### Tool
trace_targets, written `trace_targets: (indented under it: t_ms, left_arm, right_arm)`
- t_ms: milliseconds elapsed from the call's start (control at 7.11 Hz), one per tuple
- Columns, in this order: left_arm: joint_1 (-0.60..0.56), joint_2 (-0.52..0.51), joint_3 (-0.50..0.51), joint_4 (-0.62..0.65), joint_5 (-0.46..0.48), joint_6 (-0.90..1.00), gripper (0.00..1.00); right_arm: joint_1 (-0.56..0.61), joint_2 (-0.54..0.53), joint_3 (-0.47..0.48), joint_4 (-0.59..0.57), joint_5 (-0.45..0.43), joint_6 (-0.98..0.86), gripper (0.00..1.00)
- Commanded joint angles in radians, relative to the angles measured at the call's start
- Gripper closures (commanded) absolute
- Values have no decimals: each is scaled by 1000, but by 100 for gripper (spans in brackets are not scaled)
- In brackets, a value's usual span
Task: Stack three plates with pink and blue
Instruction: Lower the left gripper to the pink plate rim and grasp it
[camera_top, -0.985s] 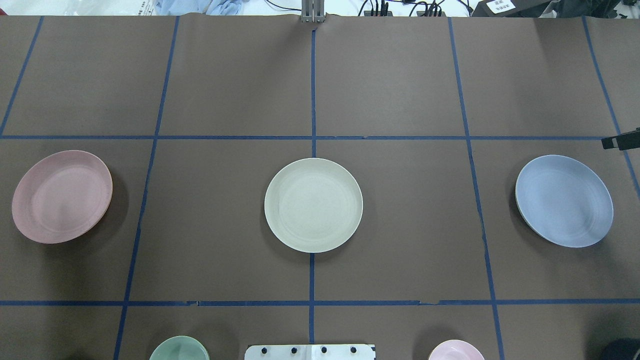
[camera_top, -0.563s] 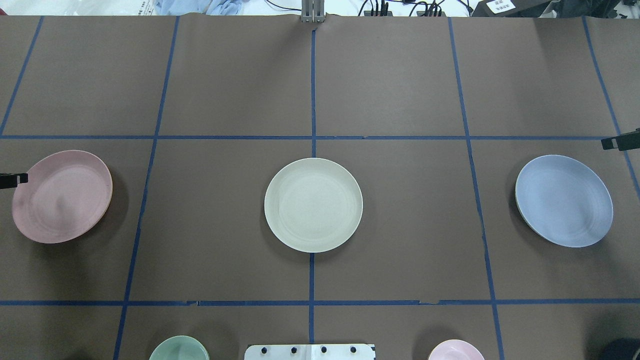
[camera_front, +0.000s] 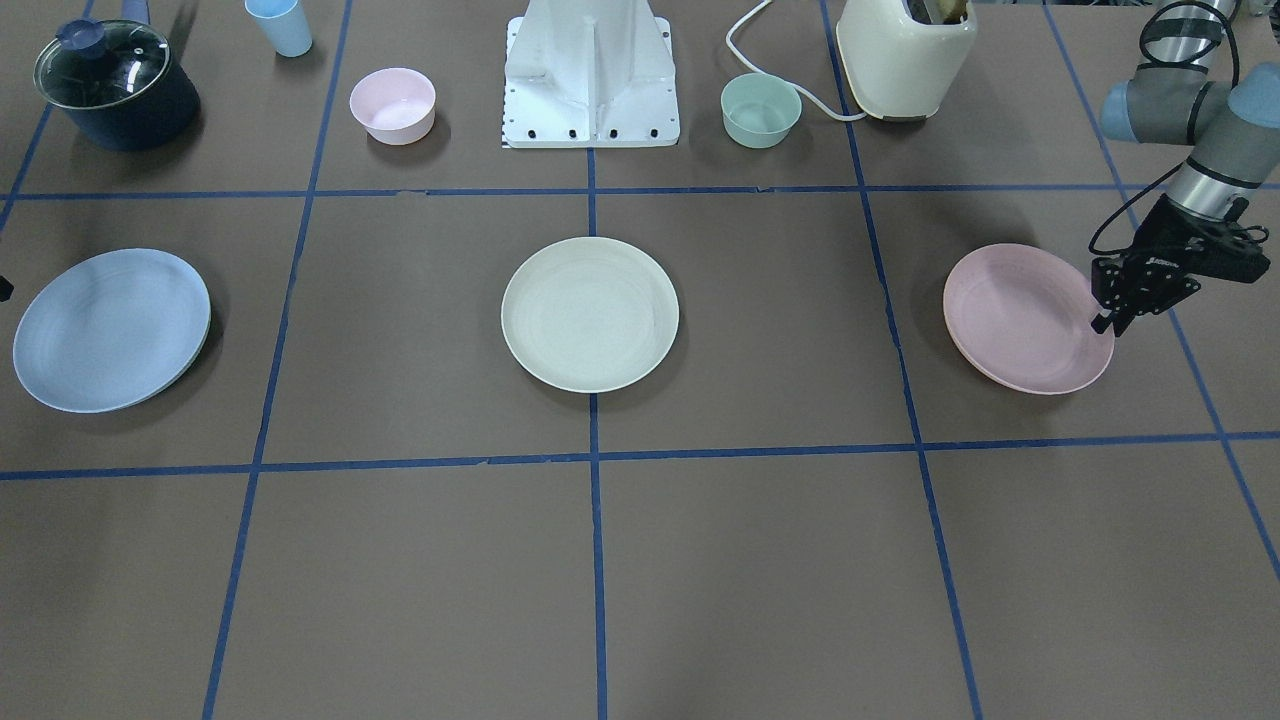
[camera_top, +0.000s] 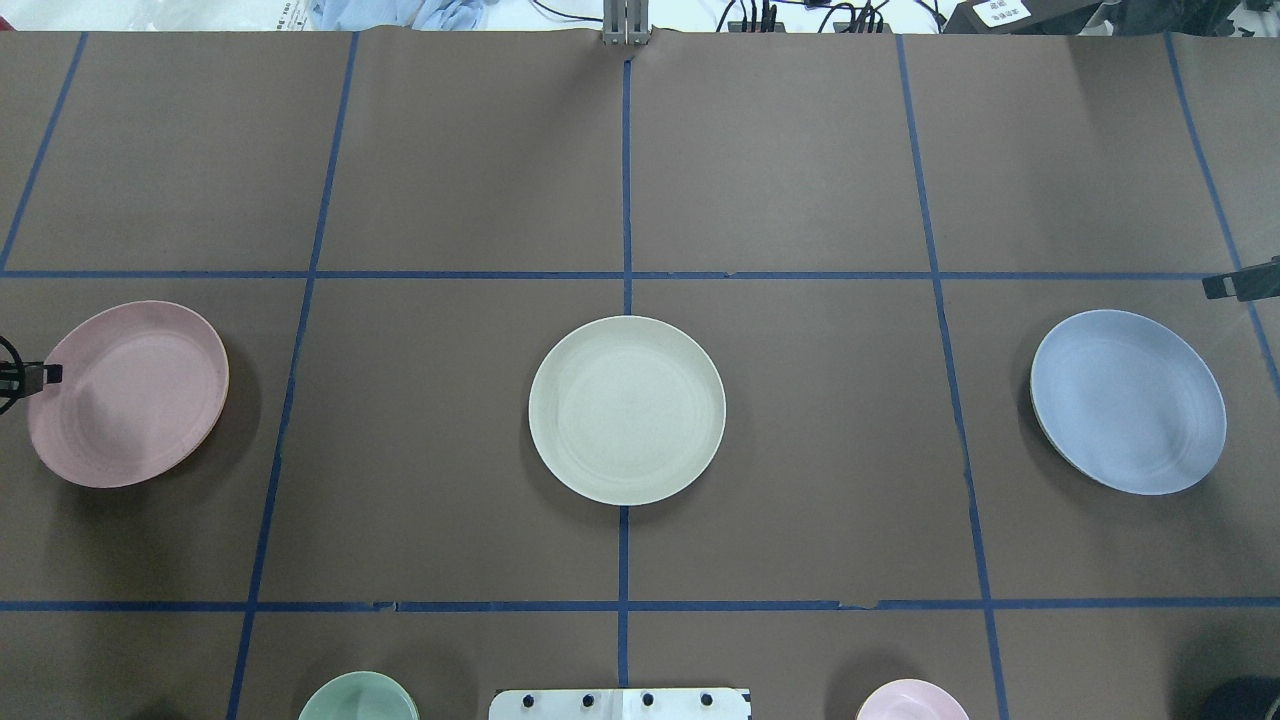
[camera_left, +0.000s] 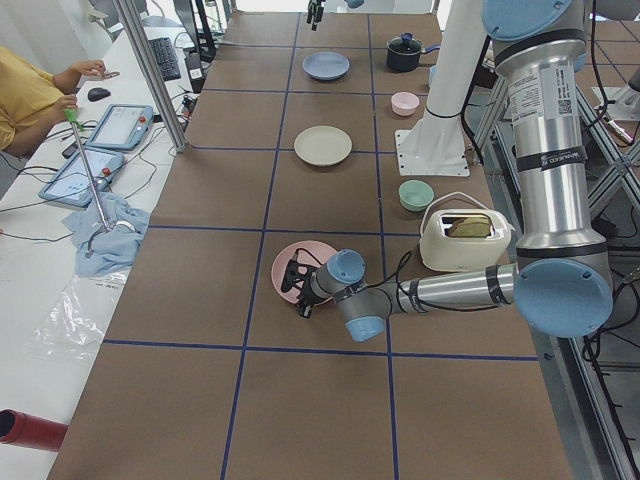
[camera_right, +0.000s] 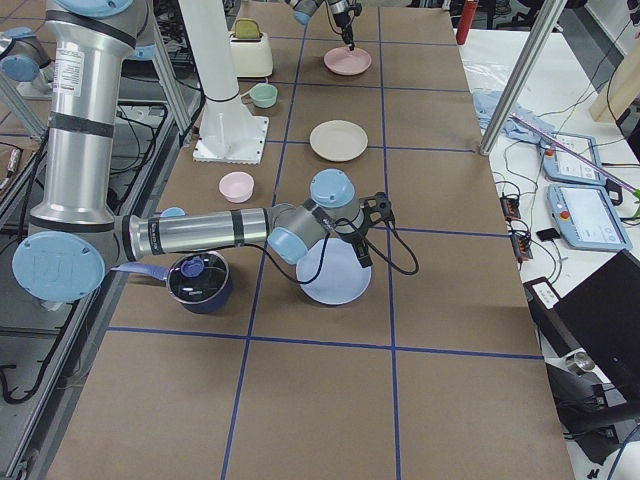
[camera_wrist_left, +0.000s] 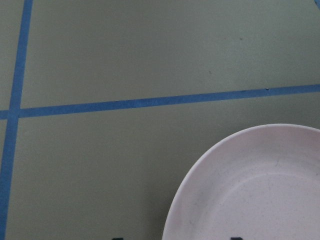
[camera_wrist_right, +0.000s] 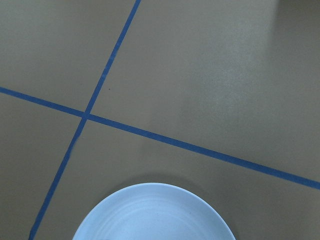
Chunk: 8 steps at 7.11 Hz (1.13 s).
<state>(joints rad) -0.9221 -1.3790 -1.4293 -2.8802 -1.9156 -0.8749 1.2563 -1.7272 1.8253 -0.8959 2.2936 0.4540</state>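
Three plates lie in a row on the brown table. The pink plate (camera_top: 130, 395) is on my left, the cream plate (camera_top: 627, 410) in the middle and the blue plate (camera_top: 1128, 400) on my right. My left gripper (camera_front: 1105, 322) is closing at the pink plate's (camera_front: 1025, 320) outer rim. In the left wrist view its tips stand apart on either side of the rim (camera_wrist_left: 260, 190). My right gripper (camera_top: 1225, 286) hangs beyond the blue plate's (camera_wrist_right: 155, 215) outer far side. It is wide open.
Along the robot's side stand a pink bowl (camera_front: 393, 103), a mint-green bowl (camera_front: 761, 108), a light blue cup (camera_front: 279, 25), a lidded dark pot (camera_front: 115, 85), a cream toaster (camera_front: 905, 55) and the white robot base (camera_front: 592, 75). An operator (camera_left: 30, 95) sits beside the table.
My left gripper has come into the overhead view at its left edge and moved to the pink plate's outer rim. The pink plate has shifted slightly. The right gripper has barely moved.
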Motion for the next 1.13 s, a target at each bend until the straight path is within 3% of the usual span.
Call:
trace_targets:
  t_ms: [0, 422, 704, 985]
  left_arm:
    - [3, -2, 1, -1, 0, 4, 100]
    - [0, -6, -44, 8, -23, 5, 100]
    - [-15, -14, -167, 78, -156, 5, 100]
    - [-15, -114, -429, 473, -152, -25, 100]
  right_arm:
    - [0, 0, 0, 0, 1, 0, 0]
    - [0, 0, 0, 0, 3, 0, 0]
    - [0, 0, 0, 0, 4, 0, 0]
    - [0, 0, 0, 2, 4, 2, 0]
